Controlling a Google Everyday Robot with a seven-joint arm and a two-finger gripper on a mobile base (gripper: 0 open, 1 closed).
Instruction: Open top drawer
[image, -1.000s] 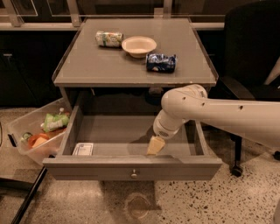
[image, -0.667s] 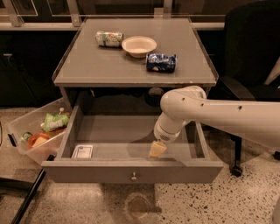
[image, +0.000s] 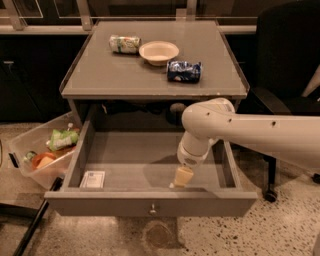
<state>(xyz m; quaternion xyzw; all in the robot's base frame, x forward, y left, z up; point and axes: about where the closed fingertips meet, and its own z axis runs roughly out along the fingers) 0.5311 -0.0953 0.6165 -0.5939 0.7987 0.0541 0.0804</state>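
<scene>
Grey flat-fronted top drawer (image: 150, 204), with its small round metal knob, stands pulled far out beneath the grey table (image: 125, 75). The cream-tipped end effector (image: 182, 176) reaches down inside its tray just behind the front panel; whether it is spread or closed cannot be told.

The surface (image: 125, 75) is carrying a pale can (image: 124, 44), a white bowl (image: 158, 52) and, toward its near side, a blue packet (image: 184, 71); the pincer (image: 182, 176) is hanging inside the top drawer (image: 150, 202) below.

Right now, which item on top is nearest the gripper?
The blue packet, front right on the tabletop; the bowl and the green can lie further back and left. The gripper is down inside the open top drawer, near its front.
</scene>
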